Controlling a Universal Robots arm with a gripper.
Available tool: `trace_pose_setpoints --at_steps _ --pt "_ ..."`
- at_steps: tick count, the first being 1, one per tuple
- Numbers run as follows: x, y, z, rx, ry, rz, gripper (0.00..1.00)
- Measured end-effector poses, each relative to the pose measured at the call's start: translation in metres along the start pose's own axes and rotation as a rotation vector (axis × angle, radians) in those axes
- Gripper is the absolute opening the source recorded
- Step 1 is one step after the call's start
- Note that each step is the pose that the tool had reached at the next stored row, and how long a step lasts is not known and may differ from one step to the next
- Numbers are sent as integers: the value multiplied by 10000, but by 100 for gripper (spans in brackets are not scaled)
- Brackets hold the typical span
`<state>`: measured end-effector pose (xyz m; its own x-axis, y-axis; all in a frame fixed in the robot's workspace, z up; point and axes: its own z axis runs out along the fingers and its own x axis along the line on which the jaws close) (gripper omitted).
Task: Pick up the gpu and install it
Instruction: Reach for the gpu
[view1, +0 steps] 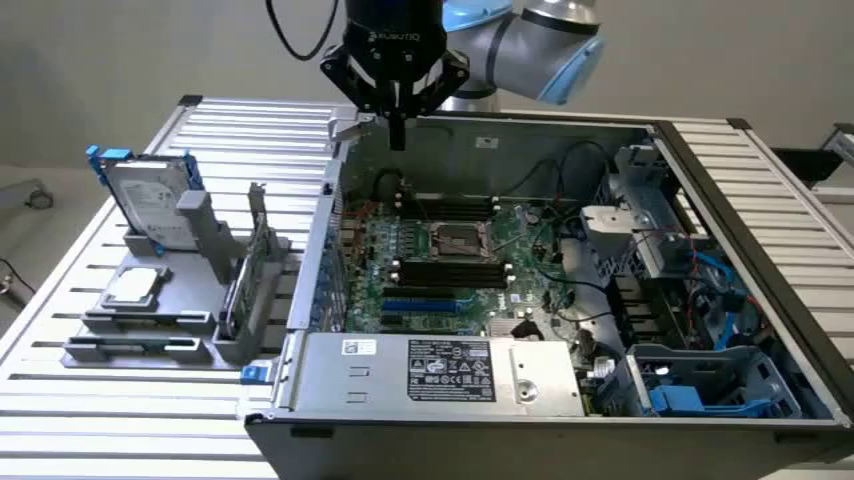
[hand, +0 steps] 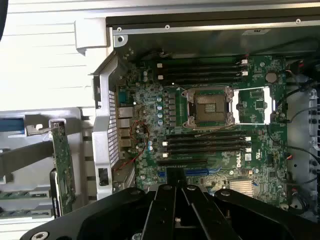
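Observation:
The gpu stands on edge in a grey holder on the slatted table, just outside the open computer case at the exterior view's left. Its green board also appears in the wrist view beside the case wall. My gripper hangs above the case's rear corner, well above and away from the gpu. Its black fingers are shut together with nothing between them, pointing down over the motherboard.
The holder also carries a silver hard drive with blue rails and a small square CPU chip. Inside the case are an open CPU socket, memory slots, cables, a power supply and blue drive bays.

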<state>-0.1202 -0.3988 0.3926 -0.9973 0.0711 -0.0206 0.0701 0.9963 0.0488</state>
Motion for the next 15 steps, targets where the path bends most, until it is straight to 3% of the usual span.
trace_pose_setpoints --at_steps 15 --pt "6 0 0 0 13 3 11"
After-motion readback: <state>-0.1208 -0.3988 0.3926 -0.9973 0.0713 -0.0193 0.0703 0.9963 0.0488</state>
